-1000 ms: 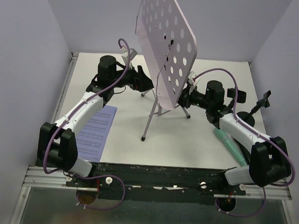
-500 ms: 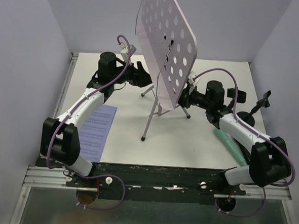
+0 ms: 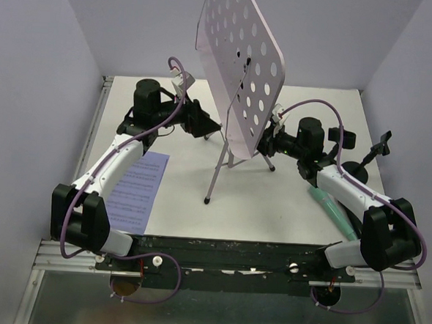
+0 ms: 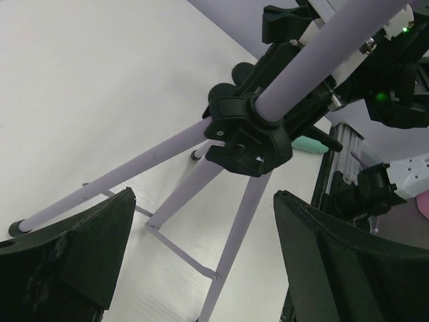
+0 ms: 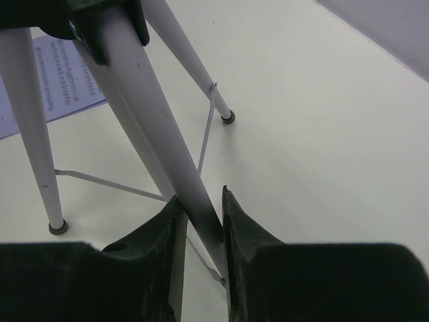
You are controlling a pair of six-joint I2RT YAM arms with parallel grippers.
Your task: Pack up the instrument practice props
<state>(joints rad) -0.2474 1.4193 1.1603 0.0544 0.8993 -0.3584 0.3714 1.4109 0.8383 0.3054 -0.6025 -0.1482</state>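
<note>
Top external view is showing nothing packed yet: silver tripod point(image 3: 219, 178) is standing unfolded on the table point(image 3: 182, 182), right gripper point(image 5: 201, 215) clamping one leg point(image 5: 161, 134), left gripper point(image 4: 201, 228) gaping wide near its hub point(image 4: 248, 131), sheet-music page point(image 3: 137, 190) and mint-green microphone point(image 3: 334, 206) lying out.

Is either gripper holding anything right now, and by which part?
The right gripper is shut on one leg of the silver tripod with pale perforated desk. The left gripper is open, holding nothing.
</note>
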